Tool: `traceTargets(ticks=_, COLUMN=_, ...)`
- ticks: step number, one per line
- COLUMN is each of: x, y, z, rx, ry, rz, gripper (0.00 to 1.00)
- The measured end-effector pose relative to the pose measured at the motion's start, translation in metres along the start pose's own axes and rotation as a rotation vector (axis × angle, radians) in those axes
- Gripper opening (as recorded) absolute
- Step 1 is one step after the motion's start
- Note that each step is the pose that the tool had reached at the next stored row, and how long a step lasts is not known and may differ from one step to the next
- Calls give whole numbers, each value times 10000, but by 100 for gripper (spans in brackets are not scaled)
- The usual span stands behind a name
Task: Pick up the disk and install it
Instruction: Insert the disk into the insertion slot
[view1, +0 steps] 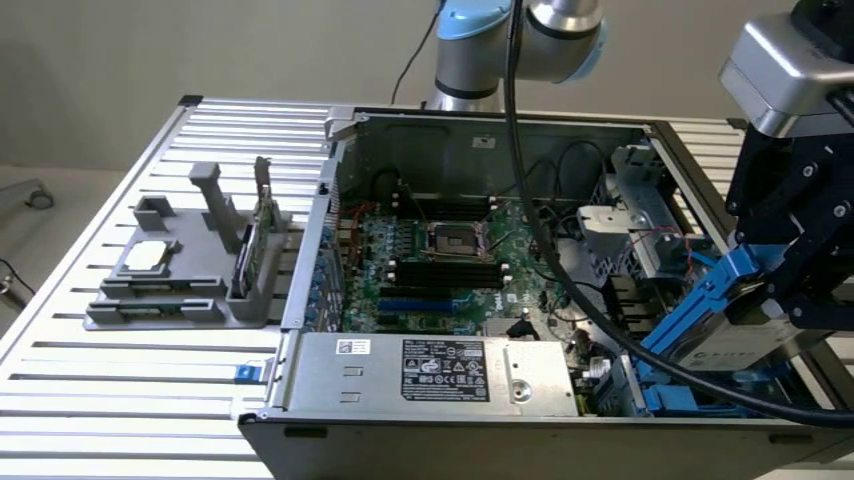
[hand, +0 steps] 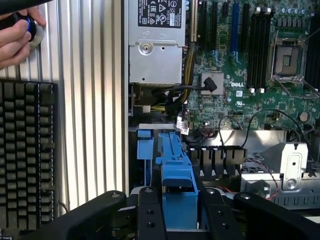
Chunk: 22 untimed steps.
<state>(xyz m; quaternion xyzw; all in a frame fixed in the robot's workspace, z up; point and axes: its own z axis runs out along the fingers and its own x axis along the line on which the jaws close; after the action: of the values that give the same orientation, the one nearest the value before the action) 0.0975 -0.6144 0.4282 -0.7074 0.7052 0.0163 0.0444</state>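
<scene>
Black fingers of the claw stand part-spread, pinching the disk across its thickness, near the upper end of its blue plastic frame. From the exterior view the disk hangs tilted, clear of the table, over the corner of the open computer case at that view's right. It is likely dense and stiff, with smooth metal that slips and insides that dislike knocks, so the frame looks the safest hold, though the plastic may flex a little. The outside camera gives the tilt and the white label. The wrist camera gives the fingers flanking the frame, a blue rail just beside it, the motherboard beyond, and on the table beside the case a keyboard and a person's hand.
</scene>
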Motion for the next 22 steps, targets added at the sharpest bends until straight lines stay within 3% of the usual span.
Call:
traceTargets(ticks=2, x=-1, y=2, z=-10, rx=-3, ry=2, rz=0, gripper=33)
traceTargets(ticks=7, x=-13, y=-1, z=-143, rx=-17, ry=-1, rz=3, gripper=33)
traceTargets(ticks=22, x=-5, y=10, z=-63, rx=-45, ry=-1, rz=3, gripper=33)
